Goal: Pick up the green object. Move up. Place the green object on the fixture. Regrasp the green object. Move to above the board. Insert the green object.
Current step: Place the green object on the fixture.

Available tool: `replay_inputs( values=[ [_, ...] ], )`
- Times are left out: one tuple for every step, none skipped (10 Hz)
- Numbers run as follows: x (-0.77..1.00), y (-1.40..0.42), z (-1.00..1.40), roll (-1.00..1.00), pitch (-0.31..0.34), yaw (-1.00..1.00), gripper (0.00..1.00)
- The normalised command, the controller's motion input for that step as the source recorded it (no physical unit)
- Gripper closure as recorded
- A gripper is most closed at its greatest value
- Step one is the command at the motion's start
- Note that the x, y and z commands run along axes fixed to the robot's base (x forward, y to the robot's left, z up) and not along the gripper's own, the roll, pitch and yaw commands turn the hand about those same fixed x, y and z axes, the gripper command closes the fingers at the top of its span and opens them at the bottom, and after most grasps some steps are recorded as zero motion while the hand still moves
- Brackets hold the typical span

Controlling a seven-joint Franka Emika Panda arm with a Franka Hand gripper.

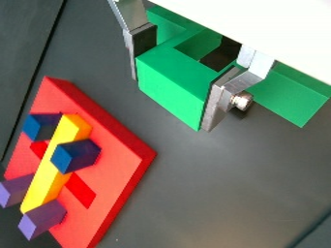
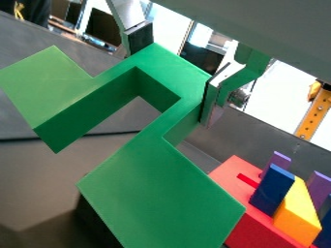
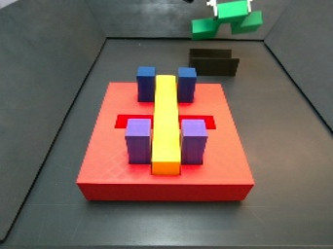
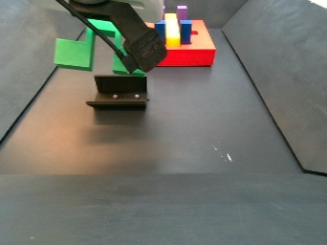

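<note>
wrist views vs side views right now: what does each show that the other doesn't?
Clear only in the wrist views: the pincer fingers closed on the green object, silver plates against its sides.

Only the side views: the fixture on the floor, with nothing on it, and the green object held in the air above it, apart from it. In a side view the fixture stands beyond the board.

Both: the green object, and the red board with its yellow bar, blue blocks and purple blocks.
</note>
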Motion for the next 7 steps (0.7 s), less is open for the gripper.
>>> replay_inputs(
  values=[
    [0.24,-0.29,-0.25,-0.18,0.397,-0.12,1.00],
    [0.22,0.00,-0.29,-0.33,0.420,0.00,1.00],
    [0.20,0.00,-0.24,-0.07,0.434,0.00,1.00],
    [0.17,0.00,-0.38,-0.06,0.526,-0.03,1.00],
    [0.17,0.07,-0.31,-0.02,0.471,-0.05,1.00],
    [0.13,0.05,-0.23,0.00,0.414,-0.10,1.00],
    [0.22,0.16,-0.20,0.00,0.443,-0.18,1.00]
  ],
)
